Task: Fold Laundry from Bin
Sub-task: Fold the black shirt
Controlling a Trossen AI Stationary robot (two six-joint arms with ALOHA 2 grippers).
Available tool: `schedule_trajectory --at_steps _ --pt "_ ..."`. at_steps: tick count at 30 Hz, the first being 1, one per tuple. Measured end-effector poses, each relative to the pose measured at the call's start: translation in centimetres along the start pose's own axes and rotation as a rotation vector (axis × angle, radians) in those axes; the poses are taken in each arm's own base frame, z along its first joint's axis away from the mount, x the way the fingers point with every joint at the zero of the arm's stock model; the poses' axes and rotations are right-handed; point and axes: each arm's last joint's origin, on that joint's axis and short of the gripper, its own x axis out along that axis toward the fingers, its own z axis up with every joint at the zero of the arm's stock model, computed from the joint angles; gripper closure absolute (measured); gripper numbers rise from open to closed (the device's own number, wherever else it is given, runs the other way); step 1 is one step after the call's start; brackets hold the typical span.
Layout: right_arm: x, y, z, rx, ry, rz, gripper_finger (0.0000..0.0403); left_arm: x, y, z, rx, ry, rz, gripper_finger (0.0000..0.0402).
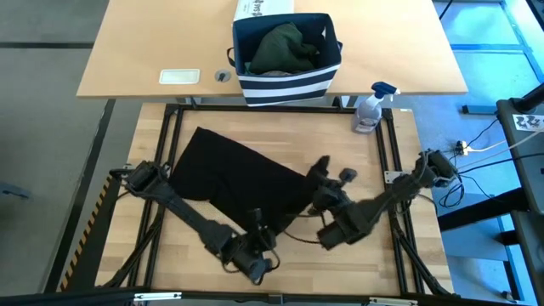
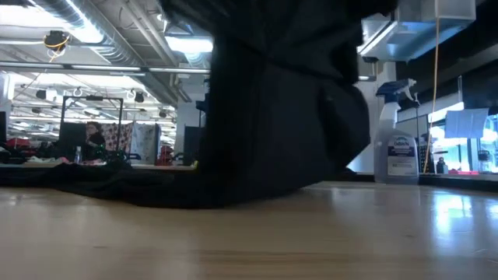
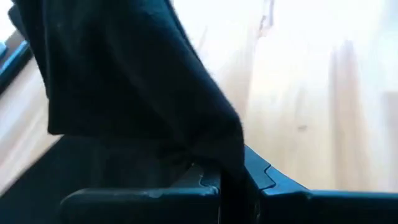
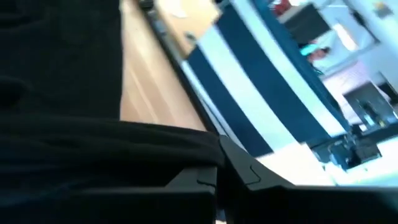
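Note:
A black garment (image 1: 234, 174) lies spread slantwise on the wooden table (image 1: 374, 255); in the low view the garment (image 2: 272, 101) rises in a tall dark fold, its low part on the table. My left gripper (image 1: 255, 223) is shut on its near edge. My right gripper (image 1: 313, 194) is shut on its right end. The bin (image 1: 289, 51), navy with white stripes, stands on the far desk with a dark green garment (image 1: 280, 47) inside. My left gripper pinches the black garment's near edge (image 3: 214, 158) between its two fingers, coming slanting from the near side. The cloth runs away from the fingers in a loose fold; how many layers cannot be told. My right gripper pinches the garment's right-hand edge (image 4: 199, 152) between its two fingers, nearly level from the table's right side. The cloth by the fingers is raised off the table, and the rest stays on it farther left.
A spray bottle (image 1: 370, 106) stands at the table's far right corner, also seen in the low view (image 2: 397, 148). A white printed box (image 1: 263, 8) sits behind the bin. Bare wood lies along the near edge and at the right.

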Motion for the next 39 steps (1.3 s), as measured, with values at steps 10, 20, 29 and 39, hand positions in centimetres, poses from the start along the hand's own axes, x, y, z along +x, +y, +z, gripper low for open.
schedule_trajectory --at_steps 10,20,29,39 --pt "2.7 1.3 5.0 -0.126 -0.055 0.312 0.0403 -4.5 -4.3 -1.0 -0.173 -0.199 -0.099 0.0395" --pt "3.5 1.6 6.6 -0.130 -0.142 0.528 0.0403 -5.6 -7.9 -4.8 -0.291 -0.225 -0.136 0.0395" --pt "5.6 0.8 8.4 -0.184 -0.277 0.557 0.0403 -8.8 -9.1 -5.6 -0.404 -0.414 -0.060 0.0395" --pt "10.0 -1.3 9.5 -0.134 -0.359 0.739 0.0403 -8.2 -8.7 -4.5 -0.426 -0.386 -0.056 0.0395"
